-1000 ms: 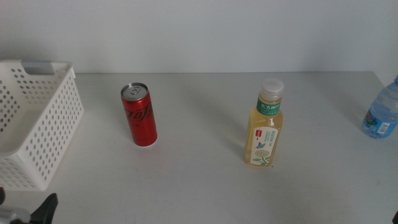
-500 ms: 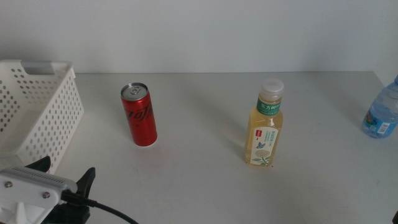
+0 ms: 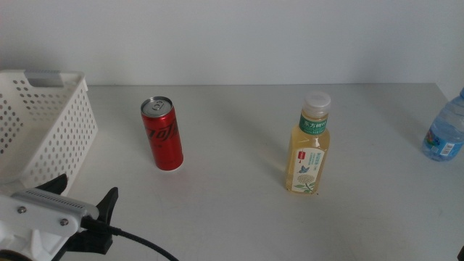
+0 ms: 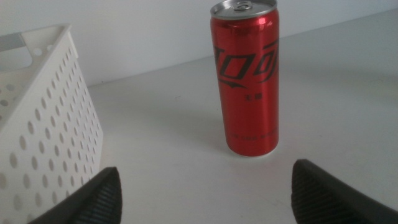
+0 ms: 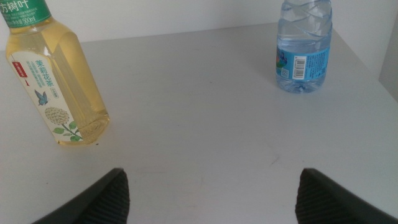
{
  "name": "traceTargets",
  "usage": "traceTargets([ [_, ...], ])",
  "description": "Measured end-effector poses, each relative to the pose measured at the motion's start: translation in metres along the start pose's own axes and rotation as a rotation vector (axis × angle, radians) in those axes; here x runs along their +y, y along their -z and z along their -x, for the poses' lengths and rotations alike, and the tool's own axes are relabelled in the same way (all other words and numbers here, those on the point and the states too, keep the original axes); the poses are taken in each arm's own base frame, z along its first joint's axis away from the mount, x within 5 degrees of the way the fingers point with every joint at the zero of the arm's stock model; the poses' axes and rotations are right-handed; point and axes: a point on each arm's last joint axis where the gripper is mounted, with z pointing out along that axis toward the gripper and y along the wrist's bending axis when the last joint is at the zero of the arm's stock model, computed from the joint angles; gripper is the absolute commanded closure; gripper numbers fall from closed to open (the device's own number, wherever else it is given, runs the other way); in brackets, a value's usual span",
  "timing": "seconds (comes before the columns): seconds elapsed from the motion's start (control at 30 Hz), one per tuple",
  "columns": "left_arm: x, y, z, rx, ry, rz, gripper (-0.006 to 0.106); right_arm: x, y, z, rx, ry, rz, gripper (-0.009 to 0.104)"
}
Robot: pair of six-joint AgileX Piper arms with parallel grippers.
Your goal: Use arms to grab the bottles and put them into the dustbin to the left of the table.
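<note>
left tool [image 4: 205, 186] spread wide, facing upright red can [image 4: 245, 78]

The left gripper [image 3: 83, 203] sits low at the table's [image 3: 239, 210] near-left corner, jaws spread. Ahead of it stands the soda can [image 3: 162, 134]; the dustbin [image 3: 43, 138] lies just to its left. The tea bottle [image 3: 309, 143] and water bottle [image 3: 445, 130] stand well off to its right.
</note>
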Motion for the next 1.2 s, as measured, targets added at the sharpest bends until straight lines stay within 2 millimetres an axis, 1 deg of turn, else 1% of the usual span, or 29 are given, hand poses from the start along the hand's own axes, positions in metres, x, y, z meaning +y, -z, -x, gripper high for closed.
traceTargets([
  [0.53, -0.004, 0.000, 0.001, -0.008, 0.031, -0.041, 0.007, 0.000, 0.000, 0.000, 0.000, 0.000, 0.000, 0.022],
  [0.6, -0.004, -0.004, 0.004, -0.020, 0.033, -0.040, 0.007, 0.000, 0.000, 0.000, 0.000, 0.000, 0.000, 0.022],
  [0.73, -0.005, -0.023, 0.021, -0.058, 0.041, -0.058, 0.007, 0.000, 0.000, 0.000, 0.000, 0.000, 0.000, 0.022],
  [0.87, -0.006, -0.046, 0.034, -0.022, 0.025, -0.084, 0.007, 0.000, 0.000, 0.000, 0.000, 0.000, 0.000, 0.022],
  [0.93, -0.007, -0.059, 0.038, -0.005, 0.022, -0.090, 0.007, 0.000, 0.000, 0.000, 0.000, 0.000, 0.000, 0.022],
  [1.2, -0.014, -0.100, 0.027, 0.050, 0.056, -0.144, 0.007, 0.000, 0.000, 0.000, 0.000, 0.000, 0.000, 0.022],
])
